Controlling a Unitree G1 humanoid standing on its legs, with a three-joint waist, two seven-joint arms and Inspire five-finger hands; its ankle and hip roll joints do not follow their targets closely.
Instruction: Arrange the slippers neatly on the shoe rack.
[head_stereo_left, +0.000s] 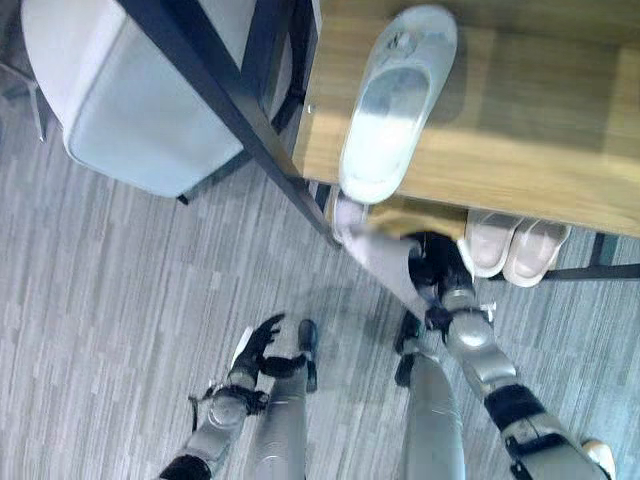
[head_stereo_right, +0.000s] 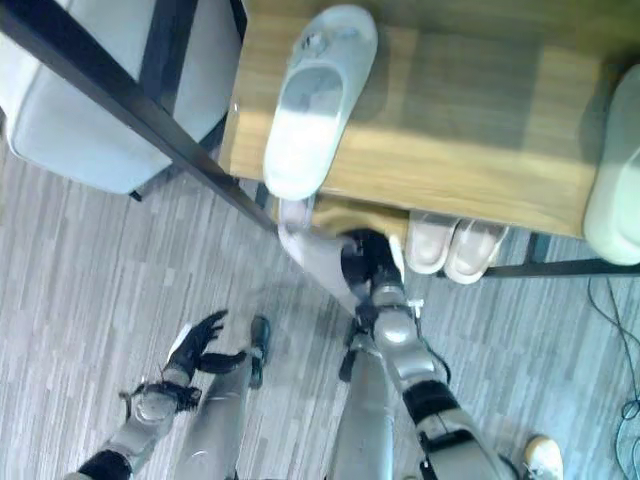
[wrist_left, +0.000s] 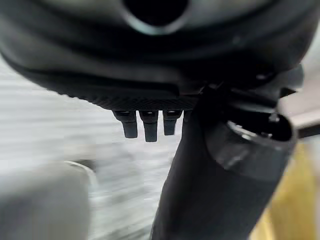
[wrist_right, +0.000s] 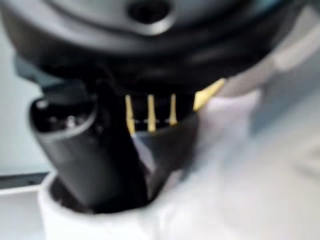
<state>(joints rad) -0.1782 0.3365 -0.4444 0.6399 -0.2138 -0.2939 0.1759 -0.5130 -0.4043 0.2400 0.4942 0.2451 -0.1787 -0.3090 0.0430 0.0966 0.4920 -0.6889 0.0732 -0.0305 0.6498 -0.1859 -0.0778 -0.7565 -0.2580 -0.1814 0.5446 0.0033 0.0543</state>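
We looked down on a wooden shoe rack (head_stereo_left: 520, 150) standing on grey plank flooring (head_stereo_left: 120, 300), a pale grey seat (head_stereo_left: 120, 90) beside its dark frame. One white slipper (head_stereo_left: 395, 100) lay on the top shelf, a pinkish pair (head_stereo_left: 515, 245) sat side by side on the shelf below, and another pale slipper (head_stereo_right: 615, 190) rested at the top shelf's right end. The right hand (head_stereo_left: 432, 262) gripped a grey-white slipper (head_stereo_left: 375, 250) at the rack's front edge. The left hand (head_stereo_left: 262, 338) hung low over the floor, fingers relaxed and holding nothing.
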